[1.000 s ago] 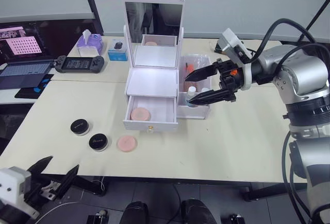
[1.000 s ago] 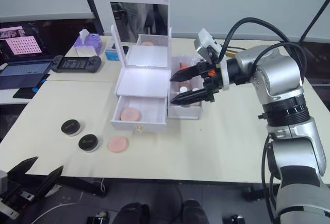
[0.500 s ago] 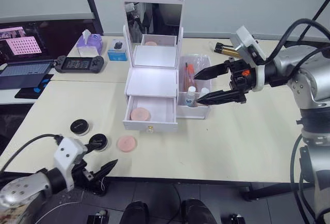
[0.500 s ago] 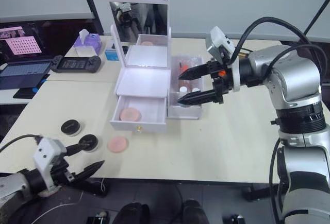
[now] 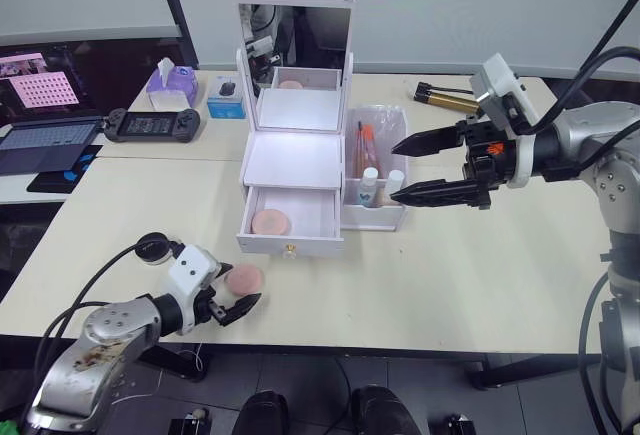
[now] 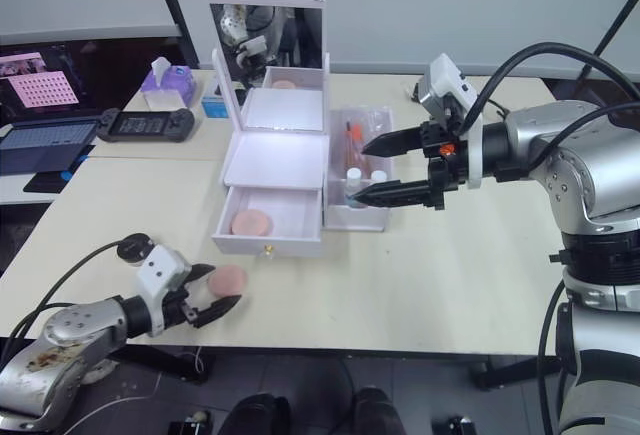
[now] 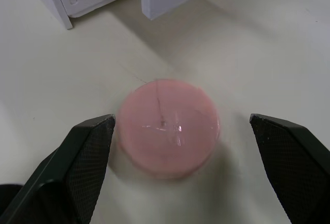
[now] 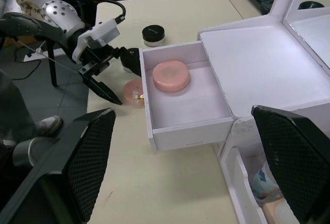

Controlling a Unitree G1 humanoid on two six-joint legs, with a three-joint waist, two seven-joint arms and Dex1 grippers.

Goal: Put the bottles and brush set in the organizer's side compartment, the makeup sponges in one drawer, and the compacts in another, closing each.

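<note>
The second makeup sponge (image 7: 167, 126) lies on the table before the open drawer (image 5: 300, 217); the left gripper (image 5: 232, 302), fingers apart, flanks it. Next: close, lift, drop it beside the first. The right gripper (image 5: 428, 167) hangs open near the side compartment (image 5: 375, 217).

The white organizer (image 5: 296, 160) stands with its mirror upright and lower drawer (image 5: 292, 227) pulled open, one peach-pink makeup sponge (image 5: 272, 222) flat inside. The second sponge (image 7: 167, 126) lies on the table before it. Two bottles (image 5: 372, 186) and the brush set (image 5: 364, 147) stand in the side compartment (image 5: 376, 214).
</note>
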